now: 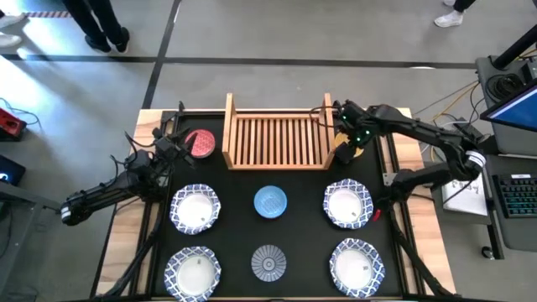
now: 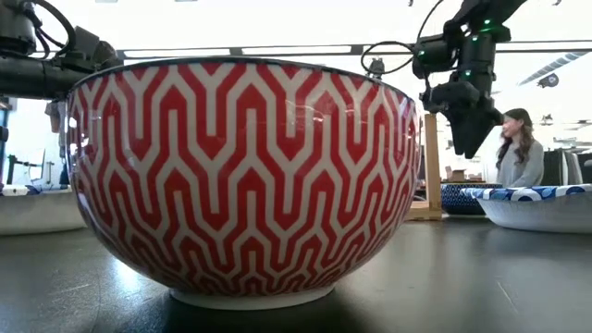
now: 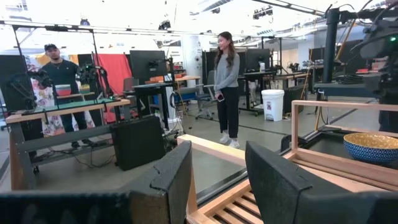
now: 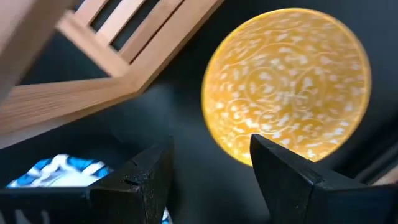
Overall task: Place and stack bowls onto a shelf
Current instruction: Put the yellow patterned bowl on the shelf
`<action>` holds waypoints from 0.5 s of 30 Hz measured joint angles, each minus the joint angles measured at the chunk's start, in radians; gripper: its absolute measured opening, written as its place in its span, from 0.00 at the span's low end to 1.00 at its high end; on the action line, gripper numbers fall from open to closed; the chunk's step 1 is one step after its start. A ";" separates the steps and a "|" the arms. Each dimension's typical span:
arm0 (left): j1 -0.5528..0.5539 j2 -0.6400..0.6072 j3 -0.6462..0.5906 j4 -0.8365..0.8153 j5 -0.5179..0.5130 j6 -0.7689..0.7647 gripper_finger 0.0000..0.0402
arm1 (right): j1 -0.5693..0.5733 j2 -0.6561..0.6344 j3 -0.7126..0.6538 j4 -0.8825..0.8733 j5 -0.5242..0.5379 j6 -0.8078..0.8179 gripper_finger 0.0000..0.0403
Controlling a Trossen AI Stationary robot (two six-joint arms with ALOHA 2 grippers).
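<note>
Two claws, both open — right claw (image 4: pixel 208 177) hovers above yellow bowl (image 4: pixel 287 87) beside shelf (image 1: pixel 278 138), left claw (image 3: pixel 217 180) waits; next: descend, grip rim.

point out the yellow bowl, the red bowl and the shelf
yellow bowl (image 4: pixel 286 84): right wrist view, centre of its patterned inside.
red bowl (image 2: pixel 242 176): low view, middle of its zigzag outer wall.
shelf (image 1: pixel 277 138): high view, middle of the slatted base.

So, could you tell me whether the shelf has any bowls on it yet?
Empty: in the high view the shelf shows bare slats between its side boards.
</note>
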 joint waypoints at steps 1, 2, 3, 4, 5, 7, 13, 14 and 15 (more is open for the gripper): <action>0.000 0.000 0.000 0.000 0.000 0.000 0.33 | 0.000 0.013 0.006 -0.008 -0.010 -0.012 0.50; 0.000 0.000 0.000 0.000 0.000 0.000 0.33 | 0.000 0.026 0.012 -0.015 -0.022 -0.022 0.50; 0.000 0.000 0.000 0.000 0.000 0.000 0.33 | 0.001 0.039 0.018 -0.025 -0.034 -0.031 0.50; 0.000 0.000 0.000 0.000 0.000 0.000 0.33 | 0.002 0.050 0.024 -0.041 -0.049 -0.047 0.50; 0.000 0.000 0.000 0.000 0.000 0.000 0.33 | 0.003 0.059 0.027 -0.063 -0.058 -0.061 0.50; 0.000 0.000 0.000 0.000 0.000 0.000 0.33 | 0.010 0.070 0.027 -0.095 -0.065 -0.102 0.50; 0.000 0.000 0.000 0.000 0.000 0.000 0.33 | 0.018 0.076 0.003 -0.063 -0.064 -0.147 0.50; 0.000 0.000 0.000 0.000 0.000 0.000 0.33 | 0.018 0.074 -0.002 -0.050 -0.062 -0.153 0.50; 0.000 0.000 0.000 0.000 0.000 0.000 0.33 | 0.018 0.070 -0.007 -0.039 -0.061 -0.156 0.50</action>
